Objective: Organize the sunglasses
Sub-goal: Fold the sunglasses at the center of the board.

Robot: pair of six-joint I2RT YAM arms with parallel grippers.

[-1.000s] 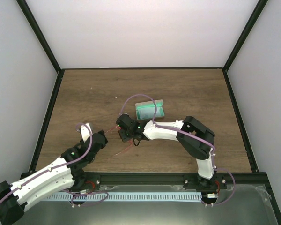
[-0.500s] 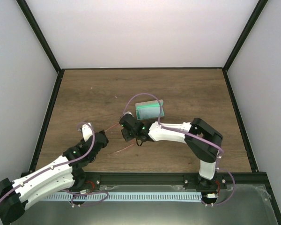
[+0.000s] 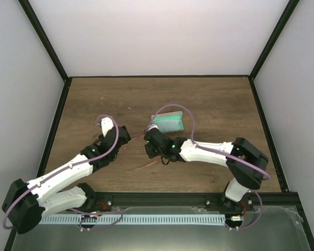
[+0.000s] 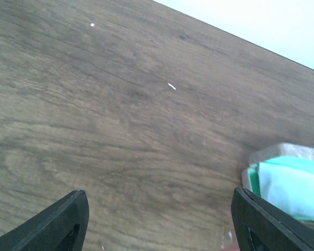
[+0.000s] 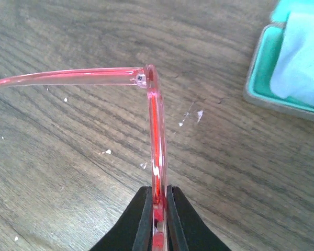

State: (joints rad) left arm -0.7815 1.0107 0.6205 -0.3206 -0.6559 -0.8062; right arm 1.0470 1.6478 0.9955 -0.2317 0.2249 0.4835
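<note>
The sunglasses [image 5: 155, 130] have a thin translucent red frame, with one arm hinged off to the left. My right gripper [image 5: 157, 217] is shut on the frame's front edge, holding it just above the wood. In the top view the right gripper [image 3: 150, 148] sits mid-table, and a slim red arm of the sunglasses [image 3: 145, 166] trails toward the near side. My left gripper [image 3: 123, 135] is just left of it. In its own wrist view the left gripper [image 4: 157, 225] is open over bare wood, with nothing between its fingers.
A grey case [image 3: 167, 122] with green lining lies open just behind the right gripper, a pale blue cloth [image 5: 303, 52] inside it. The case [image 4: 280, 150] also shows at the right edge of the left wrist view. Black frame rails border the wooden table [image 3: 214, 99].
The right gripper has carried the sunglasses to the right, closer to the case, and closed tighter on them. The left arm has reached forward and rightward, toward the table's middle.
</note>
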